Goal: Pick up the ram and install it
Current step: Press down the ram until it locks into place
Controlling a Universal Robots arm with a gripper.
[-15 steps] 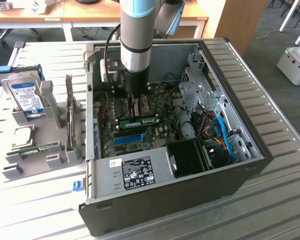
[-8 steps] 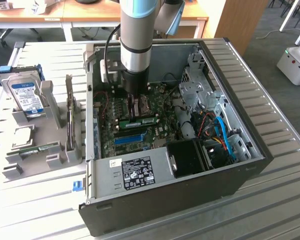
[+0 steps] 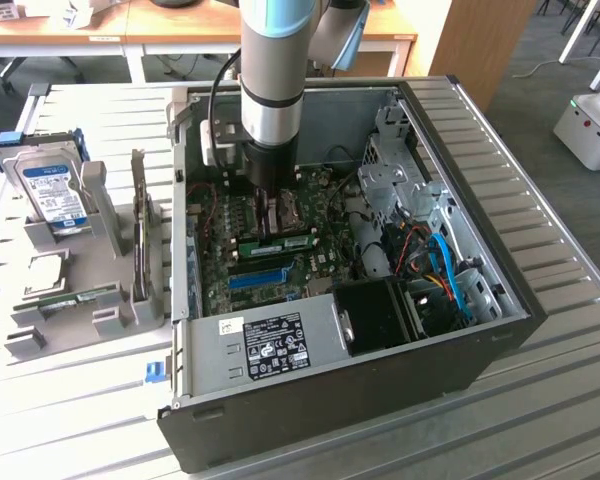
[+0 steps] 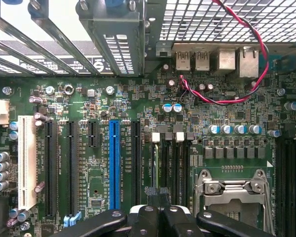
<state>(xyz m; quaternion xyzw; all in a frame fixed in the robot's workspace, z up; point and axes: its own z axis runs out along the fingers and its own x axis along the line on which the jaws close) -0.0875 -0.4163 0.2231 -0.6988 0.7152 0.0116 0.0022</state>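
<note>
Reading the exterior view as a clock face centred on the open computer case (image 3: 380, 400), we record the following.

1. The arm (image 3: 272, 70) descends from twelve o'clock into the case, and the gripper (image 3: 270, 225) stands over the motherboard (image 3: 220, 250), slightly toward ten o'clock of centre.
2. The ram (image 3: 285, 243) lies lengthwise directly beneath the gripper, low against the board. It runs parallel to the blue slot (image 3: 260, 277), which sits just beside it toward six o'clock.
3. Jaws: in the wrist view the gripper (image 4: 158, 195) has its fingers (image 4: 145, 217) drawn close together, with only a narrow gap between them. We cannot tell whether they pinch the ram's upper edge or merely bear on it (the fingertips cover the contact).
4. The wrist view also shows the blue slot (image 4: 114, 158), a white slot (image 4: 26, 160), the metal processor socket (image 4: 232, 192) and a red-and-black twisted wire (image 4: 256, 54) over the motherboard (image 4: 227, 106).
5. At nine o'clock, right beside the case, a grey holder (image 3: 100, 195) on the slatted table (image 3: 560, 400) carries an upright hard drive (image 3: 52, 190) and a thin green strip (image 3: 68, 300), too small to identify.
</note>
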